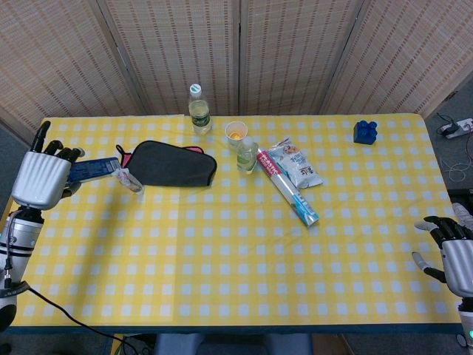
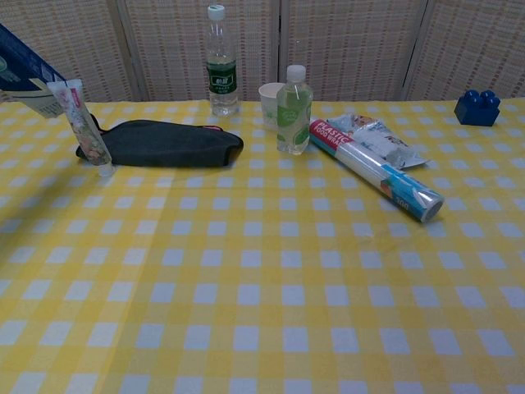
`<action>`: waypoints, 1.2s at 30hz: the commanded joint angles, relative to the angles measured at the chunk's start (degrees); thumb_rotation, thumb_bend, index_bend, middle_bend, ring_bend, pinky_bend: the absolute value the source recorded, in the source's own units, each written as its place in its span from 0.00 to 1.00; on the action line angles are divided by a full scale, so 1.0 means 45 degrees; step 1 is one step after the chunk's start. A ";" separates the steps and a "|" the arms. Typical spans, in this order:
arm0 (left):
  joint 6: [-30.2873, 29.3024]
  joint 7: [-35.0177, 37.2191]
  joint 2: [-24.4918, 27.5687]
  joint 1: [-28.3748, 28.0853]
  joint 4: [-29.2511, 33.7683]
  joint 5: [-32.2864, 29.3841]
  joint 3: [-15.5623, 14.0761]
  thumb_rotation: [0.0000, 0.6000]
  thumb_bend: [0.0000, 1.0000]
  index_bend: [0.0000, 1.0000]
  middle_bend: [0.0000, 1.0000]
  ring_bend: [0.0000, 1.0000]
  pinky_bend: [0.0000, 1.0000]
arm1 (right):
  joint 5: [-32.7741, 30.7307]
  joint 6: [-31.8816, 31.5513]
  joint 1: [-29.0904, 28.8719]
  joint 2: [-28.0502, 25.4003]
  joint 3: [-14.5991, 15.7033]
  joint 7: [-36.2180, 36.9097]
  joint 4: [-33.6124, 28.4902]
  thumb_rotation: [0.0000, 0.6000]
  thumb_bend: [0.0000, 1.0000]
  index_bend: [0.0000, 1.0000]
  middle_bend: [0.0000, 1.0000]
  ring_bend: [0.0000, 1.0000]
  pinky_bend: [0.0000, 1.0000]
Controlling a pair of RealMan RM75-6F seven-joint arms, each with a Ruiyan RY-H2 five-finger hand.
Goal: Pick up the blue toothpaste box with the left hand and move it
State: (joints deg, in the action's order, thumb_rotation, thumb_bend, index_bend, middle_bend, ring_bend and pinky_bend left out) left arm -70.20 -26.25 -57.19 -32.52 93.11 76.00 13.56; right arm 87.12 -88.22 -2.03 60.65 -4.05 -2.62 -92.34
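The blue box (image 1: 94, 169) is gripped by the left hand (image 1: 42, 177) at the far left of the head view, beside the tube (image 1: 128, 180) — a careless set-down risks knocking it. The right hand (image 1: 452, 255), lower right, is held open.

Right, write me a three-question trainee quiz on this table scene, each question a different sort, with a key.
1. True or false: the left hand holds the blue toothpaste box.
2. Multiple choice: what lies directly beside the plastic wrap roll?
A. the blue building block
B. the snack packet
C. the dark pouch
3. Fill in: the paper cup stands between the tall water bottle and the small ____ bottle.

Key: 1 true; 2 B; 3 green.
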 commanded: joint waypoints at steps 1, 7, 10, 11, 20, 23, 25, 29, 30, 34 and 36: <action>0.0154 0.0255 -0.0220 -0.0063 -0.0006 0.0267 -0.0224 1.00 0.27 0.47 0.54 0.33 0.00 | -0.0003 0.0010 -0.0001 0.0004 0.0006 -0.0011 -0.0013 1.00 0.21 0.31 0.28 0.21 0.32; 0.0044 0.0313 -0.0326 -0.0083 0.0112 0.0711 -0.0400 1.00 0.27 0.47 0.54 0.33 0.00 | -0.0056 0.0040 -0.0004 0.0009 -0.0004 -0.0043 -0.0022 1.00 0.21 0.31 0.28 0.21 0.32; -0.0158 0.0507 -0.0389 -0.0081 0.0029 0.0802 -0.0318 1.00 0.27 0.47 0.54 0.33 0.00 | -0.0058 0.0061 -0.0019 0.0013 -0.0006 -0.0049 -0.0023 1.00 0.21 0.31 0.28 0.21 0.32; -0.0209 0.0691 -0.0430 -0.0073 -0.0012 0.0841 -0.0304 1.00 0.27 0.47 0.54 0.33 0.00 | -0.0064 0.0061 -0.0020 0.0023 -0.0010 -0.0042 -0.0014 1.00 0.21 0.31 0.28 0.21 0.32; -0.0085 0.2231 -0.1246 -0.0143 -0.0975 0.1201 -0.0535 1.00 0.27 0.47 0.54 0.33 0.00 | -0.0109 0.0115 -0.0026 0.0061 0.0001 0.0001 0.0045 1.00 0.21 0.31 0.28 0.21 0.32; 0.0192 0.3110 -0.1435 -0.0186 -0.0968 0.1519 -0.0805 1.00 0.27 0.47 0.54 0.33 0.00 | -0.0132 0.0087 -0.0002 0.0035 -0.0001 -0.0040 0.0015 1.00 0.21 0.31 0.28 0.21 0.32; 0.0406 0.3584 -0.1477 -0.0219 -0.0851 0.1745 -0.1006 1.00 0.27 0.47 0.54 0.33 0.00 | -0.0136 0.0094 0.0001 0.0033 0.0005 -0.0057 -0.0003 1.00 0.21 0.31 0.28 0.21 0.32; 0.0800 0.4567 -0.1546 -0.0287 -0.0559 0.2380 -0.1497 1.00 0.27 0.47 0.54 0.33 0.00 | -0.0128 0.0146 -0.0015 0.0054 0.0029 -0.0110 -0.0033 1.00 0.21 0.31 0.28 0.21 0.32; 0.0819 0.4711 -0.1571 -0.0291 -0.0530 0.2551 -0.1600 1.00 0.27 0.47 0.54 0.33 0.00 | -0.0126 0.0148 -0.0018 0.0056 0.0029 -0.0123 -0.0040 1.00 0.21 0.31 0.28 0.21 0.32; 0.0916 0.5549 -0.1631 -0.0247 -0.0295 0.3117 -0.2042 1.00 0.27 0.47 0.54 0.33 0.00 | -0.0114 0.0094 -0.0007 0.0043 0.0012 -0.0165 -0.0079 1.00 0.21 0.31 0.28 0.21 0.32; 0.1028 0.6347 -0.1588 -0.0213 -0.0042 0.3299 -0.2272 1.00 0.27 0.47 0.54 0.33 0.00 | -0.0134 0.0100 -0.0005 0.0033 0.0008 -0.0174 -0.0084 1.00 0.21 0.31 0.28 0.21 0.32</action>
State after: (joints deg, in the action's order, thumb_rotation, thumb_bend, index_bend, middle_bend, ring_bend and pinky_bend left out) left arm -66.26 -0.94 -64.35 -33.62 91.63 89.66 4.74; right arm 86.52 -87.76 -2.05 60.80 -4.01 -3.41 -92.72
